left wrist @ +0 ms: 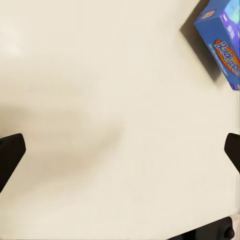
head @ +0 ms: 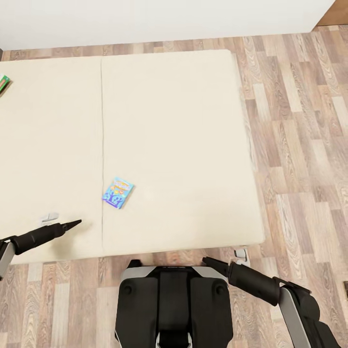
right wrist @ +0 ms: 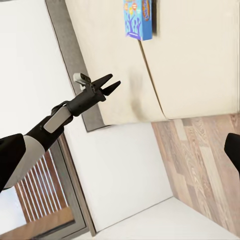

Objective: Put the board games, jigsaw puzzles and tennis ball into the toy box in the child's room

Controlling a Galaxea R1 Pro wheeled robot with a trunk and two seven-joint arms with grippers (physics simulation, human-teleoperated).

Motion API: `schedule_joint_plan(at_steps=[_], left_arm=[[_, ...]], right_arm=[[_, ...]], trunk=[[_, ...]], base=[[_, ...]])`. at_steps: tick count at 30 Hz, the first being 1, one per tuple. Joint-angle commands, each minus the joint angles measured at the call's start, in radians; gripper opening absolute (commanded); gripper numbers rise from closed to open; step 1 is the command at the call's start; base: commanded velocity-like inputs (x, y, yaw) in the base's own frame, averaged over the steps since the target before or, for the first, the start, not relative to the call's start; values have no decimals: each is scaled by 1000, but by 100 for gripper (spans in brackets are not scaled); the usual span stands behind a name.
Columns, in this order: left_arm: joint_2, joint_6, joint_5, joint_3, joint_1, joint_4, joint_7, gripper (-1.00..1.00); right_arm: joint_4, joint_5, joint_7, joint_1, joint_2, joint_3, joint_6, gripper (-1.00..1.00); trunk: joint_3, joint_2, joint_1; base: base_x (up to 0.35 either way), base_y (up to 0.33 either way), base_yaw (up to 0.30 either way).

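Mattress of the bed (head: 169, 121) spreads beige across most of the head view, a thin seam running down it at left of centre, with wood plank floor (head: 299, 145) at 3 o'clock and a white wall (head: 145, 19) at 12 o'clock. The blue board game (head: 118, 192) lies flat on the mattress just right of the seam, at about 7 o'clock from the mattress centre, tilted a little. At the far 9 o'clock edge of the head view a second board game (head: 3, 83), green with a red band, peeks in on the mattress, well apart from the blue one.

The left gripper (head: 72, 224) hovers over the mattress near its front edge, at 8 o'clock from the blue box and apart from it; its jaws are parted and grasp nothing, as the right wrist view shows with the two fingertips spread. In the left wrist view the blue box sits off to one corner, beyond the dark fingertips (left wrist: 10, 150).

The right gripper (head: 209, 261) hangs over the floor just in front of the bed, at 5 o'clock from the blue box, touching nothing; whether its jaws are parted I cannot tell
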Motion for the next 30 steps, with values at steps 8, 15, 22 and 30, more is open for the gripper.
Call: schedule_joint_plan(at_steps=[8,15,22,30], left_arm=[[0,11,4,1,0,0,-3,100],[1,11,3,1,0,0,-3,100],[0,11,3,2,0,0,-3,100],[-2,18,3,0,0,-1,4,100]], right_arm=[[1,-1,2,0,0,1,5,100],[1,-1,2,0,0,0,5,100],[1,-1,2,0,-1,0,5,100],[1,0,2,0,-1,0,5,100]], trunk=[[-1,-1,1],[-1,-1,1],[-1,-1,1],[-1,-1,1]], base=[[1,-144,0],[0,-11,0],[0,-1,0],[0,0,0]])
